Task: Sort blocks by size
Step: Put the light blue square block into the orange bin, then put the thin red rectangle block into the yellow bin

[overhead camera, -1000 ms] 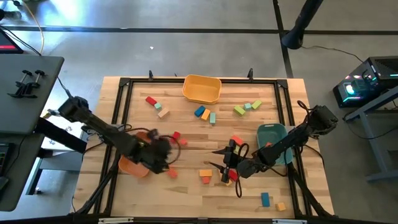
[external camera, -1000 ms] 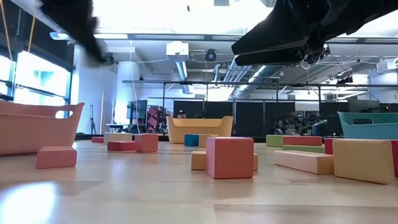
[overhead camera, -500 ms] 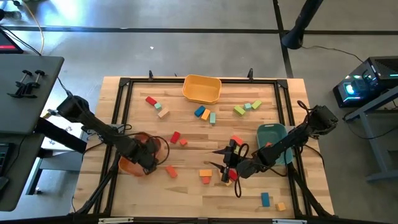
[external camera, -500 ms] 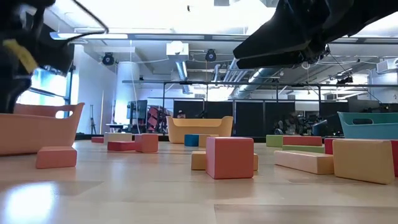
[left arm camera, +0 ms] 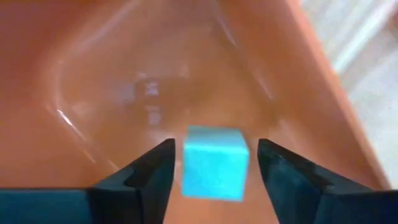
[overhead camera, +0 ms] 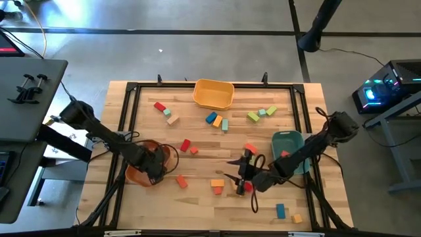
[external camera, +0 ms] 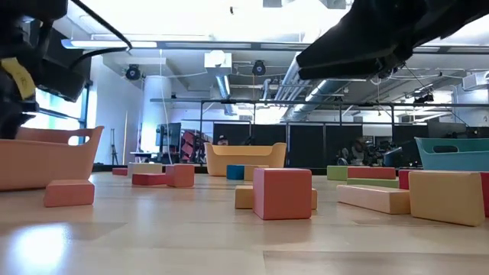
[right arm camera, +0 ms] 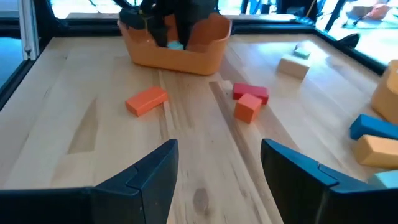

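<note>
Left gripper [left arm camera: 211,163]: poised over the rounded orange plastic bin [overhead camera: 135,175] at the table's left front; its two dark fingers [left arm camera: 152,171] stand apart, with a gap on each side of the block between them.
Light-blue wooden cube [left arm camera: 215,163]: between the left fingers, inside the orange bin (whether it rests on the bin floor cannot be told); from the right wrist view it shows as a small blue spot [right arm camera: 175,45] at the bin's rim.
Right gripper [overhead camera: 241,178]: low over the table's middle front, fingers spread wide with nothing between them; bare wood fills the gap in its wrist view.
Wooden table [overhead camera: 197,210]: pale planks, bordered by a dark frame.
Blocks near the right gripper: an orange rectangular block [overhead camera: 217,183] with a small red one [overhead camera: 217,191] just beside it, and an orange block [overhead camera: 181,182] nearer the orange bin.
Blocks mid-table: two red blocks [overhead camera: 185,145] near the orange bin's far side.
Blocks at the far side: red, green and tan blocks [overhead camera: 165,111] at left; blue, orange and teal blocks [overhead camera: 216,120] in the centre; green blocks [overhead camera: 261,114] at right.
Front right corner: a blue block [overhead camera: 281,210] and a small orange one [overhead camera: 297,218].
Yellow plastic bin [overhead camera: 213,94]: at the far edge, centre.
Teal plastic bin [overhead camera: 289,141]: at the right, partly under the right arm.
</note>
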You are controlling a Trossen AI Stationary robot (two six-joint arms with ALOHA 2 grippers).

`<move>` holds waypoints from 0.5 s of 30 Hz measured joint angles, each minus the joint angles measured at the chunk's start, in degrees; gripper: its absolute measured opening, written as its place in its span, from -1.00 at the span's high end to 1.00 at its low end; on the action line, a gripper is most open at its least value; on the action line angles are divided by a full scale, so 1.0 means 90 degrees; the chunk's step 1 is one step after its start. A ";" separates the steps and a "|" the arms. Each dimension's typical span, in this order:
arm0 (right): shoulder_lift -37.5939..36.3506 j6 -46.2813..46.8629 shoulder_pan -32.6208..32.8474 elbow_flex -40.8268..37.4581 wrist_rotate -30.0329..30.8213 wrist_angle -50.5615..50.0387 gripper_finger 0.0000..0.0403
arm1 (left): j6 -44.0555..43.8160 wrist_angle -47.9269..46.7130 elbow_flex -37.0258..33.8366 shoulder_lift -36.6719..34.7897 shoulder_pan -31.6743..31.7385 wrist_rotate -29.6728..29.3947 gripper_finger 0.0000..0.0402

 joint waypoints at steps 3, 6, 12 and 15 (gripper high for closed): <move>-0.0163 0.0000 0.0147 0.0000 0.0415 -0.0200 -0.11 | 0.0263 -0.0098 0.0222 -0.0207 0.0007 0.0126 -0.15; -0.0339 -0.0003 0.0273 0.0000 0.0773 -0.0389 -0.11 | 0.0549 -0.0142 0.0618 -0.0491 0.0007 0.0036 -0.16; -0.0451 -0.0002 0.0376 0.0000 0.1108 -0.0523 -0.11 | 0.2005 0.0791 0.1466 -0.0973 -0.0039 -0.1079 -0.17; -0.0451 0.0032 0.0357 0.0000 0.1089 -0.0535 -0.11 | 0.3482 0.2210 0.1501 -0.1044 -0.0038 -0.1617 -0.17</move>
